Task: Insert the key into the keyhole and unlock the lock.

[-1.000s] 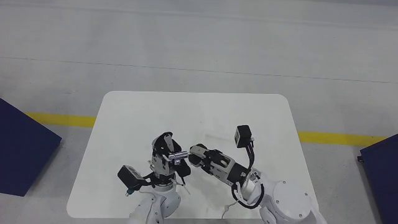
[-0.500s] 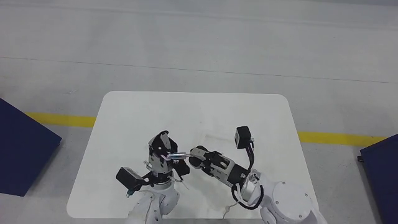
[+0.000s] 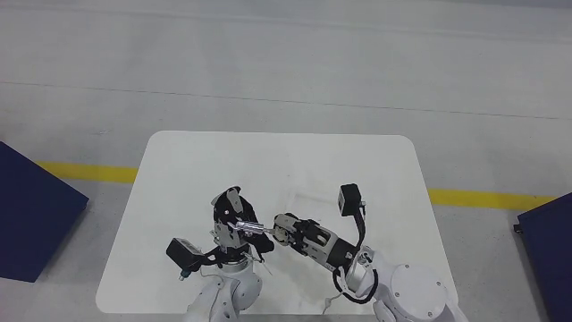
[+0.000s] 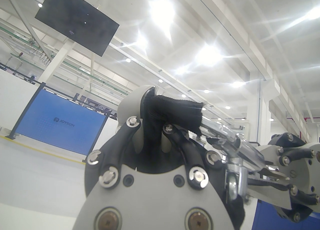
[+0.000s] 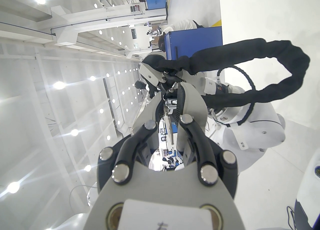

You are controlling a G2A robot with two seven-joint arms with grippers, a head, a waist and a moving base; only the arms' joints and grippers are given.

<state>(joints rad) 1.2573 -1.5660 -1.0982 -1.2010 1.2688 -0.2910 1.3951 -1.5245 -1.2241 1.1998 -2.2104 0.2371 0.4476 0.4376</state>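
Both hands have barely moved above the white worktop [image 3: 357,161] over the last second, still joined by the bright metal between them.

Far left, a blue panel [image 3: 36,215] stands on the grey floor [image 3: 286,45], with a yellow line [image 3: 89,173] running behind the worktop.

Over the near part of the worktop, left of its middle, hangs the left hand [image 3: 237,224]. Its black-padded fingers [image 4: 175,113] are clenched on the lock [image 5: 172,102], which is held up in the air, clear of the surface. In its own wrist view the ceiling lights stand behind it, and silver metal juts out from under the black pad toward the other hand.

Just beside the lock comes the key [image 5: 168,125], a thin flat blade seen edge-on and pointing straight at the lock. Its tip meets the lock, but whether it sits in the keyhole cannot be told.

Next is the right hand [image 3: 279,226], near the worktop's middle and facing the left one, its two grey fingers slightly open around the key.

Far right, a second blue panel [image 3: 550,233] stands on the floor.
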